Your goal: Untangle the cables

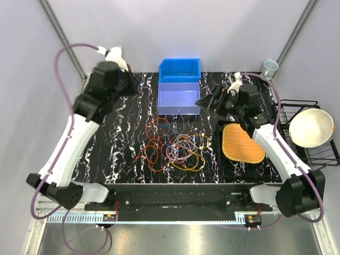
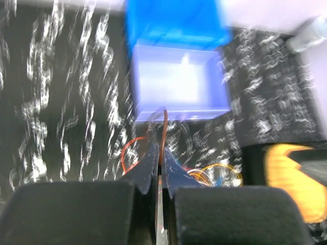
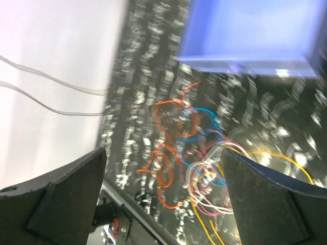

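1. Cables [image 1: 172, 146]: thin, flexible wires in orange, red, yellow, purple and blue. They lie in one loose heap of overlapping loops, too interlaced to count singly.
2. The heap sits mid-way across the black, white-veined tabletop [image 1: 111, 143], just in front of the bins. Orange loops are to its left and yellow and purple ones to its right.
3. Two open plastic bins stand touching behind it: a bright blue bin [image 1: 180, 69] at the back and a pale lavender bin [image 1: 178, 98] nearer the wires.
4. One woven tan mat [image 1: 241, 143] lies to the right on a black tray. One white bowl [image 1: 311, 126] rests in a black wire rack [image 1: 297, 102], and one pale cup [image 1: 270, 67] stands at the far right corner.
5. Left gripper [image 2: 159, 153]: clenched, jaws together. One orange cable [image 2: 164, 127] rises from between its tips, seemingly pinched there. The rest of the heap lies just beyond and to its right.
6. Right gripper [image 3: 163, 153]: released, jaws spread wide and grasping nothing. It hangs beside the lavender bin, apart from the heap, which shows below between its fingers.
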You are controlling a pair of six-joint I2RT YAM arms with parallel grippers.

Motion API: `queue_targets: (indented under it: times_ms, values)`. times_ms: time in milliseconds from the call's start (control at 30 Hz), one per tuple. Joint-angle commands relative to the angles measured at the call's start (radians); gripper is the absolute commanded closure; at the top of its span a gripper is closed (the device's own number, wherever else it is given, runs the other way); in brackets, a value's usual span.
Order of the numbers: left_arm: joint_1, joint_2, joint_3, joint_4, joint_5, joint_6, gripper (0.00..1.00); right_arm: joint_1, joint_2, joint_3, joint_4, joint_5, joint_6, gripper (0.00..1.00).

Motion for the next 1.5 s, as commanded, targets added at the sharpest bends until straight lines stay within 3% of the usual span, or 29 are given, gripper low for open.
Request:
queue_targets:
  times_ms: [0,233,467,667,867,1033,1300,1467]
  values:
    - [-0.005,0.046,0.24,-0.131,0.166,0.119,1.0,0.013,-0.044,0.148,-0.029,-0.146,-0.054,0.0]
    - [-0.005,0.062,0.448,-0.118,0.394,0.142,1.0,0.023,-0.066,0.237,0.053,-0.316,-0.071,0.0]
    - [-0.005,0.077,0.5,-0.075,0.577,0.174,1.0,0.038,-0.067,0.223,0.133,-0.335,-0.047,0.0]
    - [-0.005,-0.005,0.264,0.048,0.821,0.21,1.0,0.038,-0.047,0.289,0.199,-0.474,-0.053,0.0]
    - [-0.008,-0.088,0.094,0.258,1.055,0.124,1.0,0.038,0.017,0.364,0.221,-0.622,-0.031,0.0]
    - [-0.008,-0.107,0.037,0.375,1.082,0.044,1.0,0.044,0.088,0.347,0.444,-0.706,0.151,0.0]
    - [-0.013,-0.064,0.023,0.439,1.079,0.003,1.0,0.13,0.18,0.34,0.495,-0.639,0.157,0.0]
    - [-0.014,-0.049,0.015,0.442,1.051,0.013,1.0,0.159,0.223,0.301,0.705,-0.646,0.295,0.0]
